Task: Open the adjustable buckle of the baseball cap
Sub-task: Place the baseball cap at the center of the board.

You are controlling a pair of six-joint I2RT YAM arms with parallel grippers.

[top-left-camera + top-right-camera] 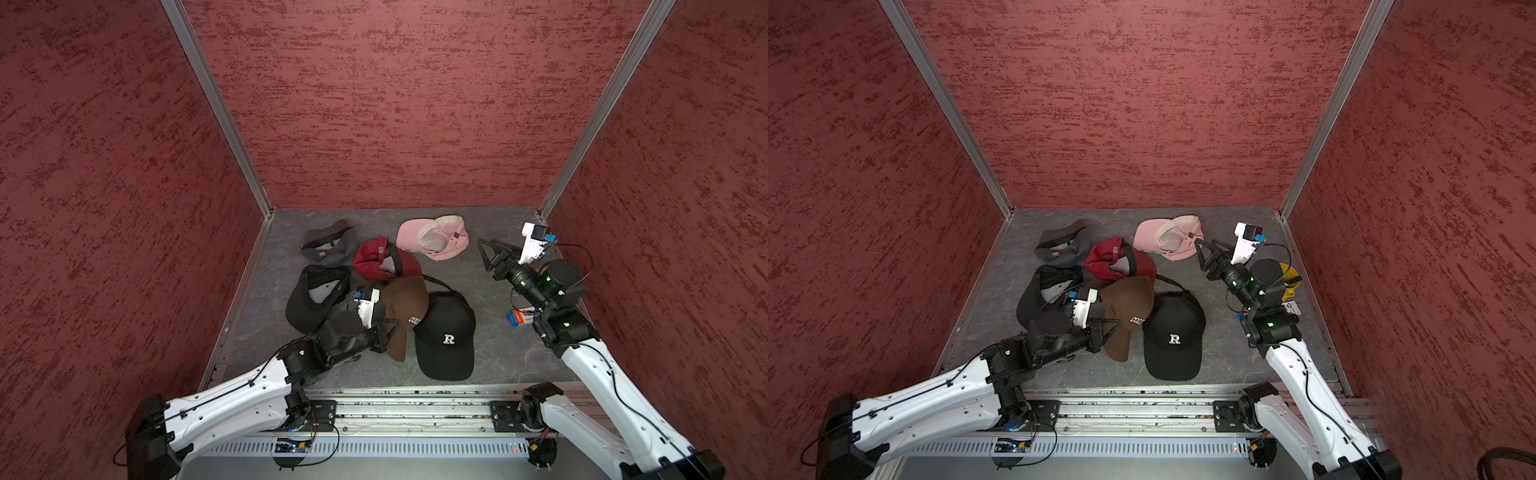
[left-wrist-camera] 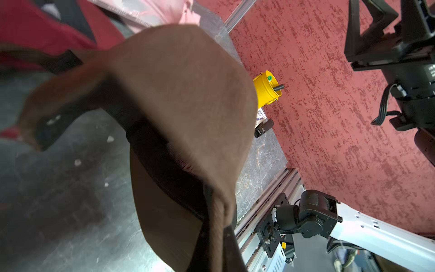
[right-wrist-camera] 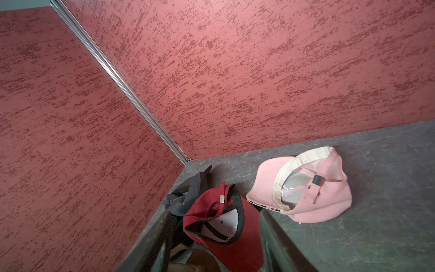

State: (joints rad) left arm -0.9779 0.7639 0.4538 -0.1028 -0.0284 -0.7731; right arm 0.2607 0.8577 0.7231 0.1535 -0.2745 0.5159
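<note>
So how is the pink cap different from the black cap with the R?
The pink cap lies upside down, its inside showing; the R cap sits crown up. The pink cap is by the back wall; the R cap is nearer the front. Both are brimmed baseball caps.

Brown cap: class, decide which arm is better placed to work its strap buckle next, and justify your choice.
Right, probably. The left gripper is shut on the brown cap, holding it. The right gripper is open and empty near the pink cap, free to come over and work on it.
</note>
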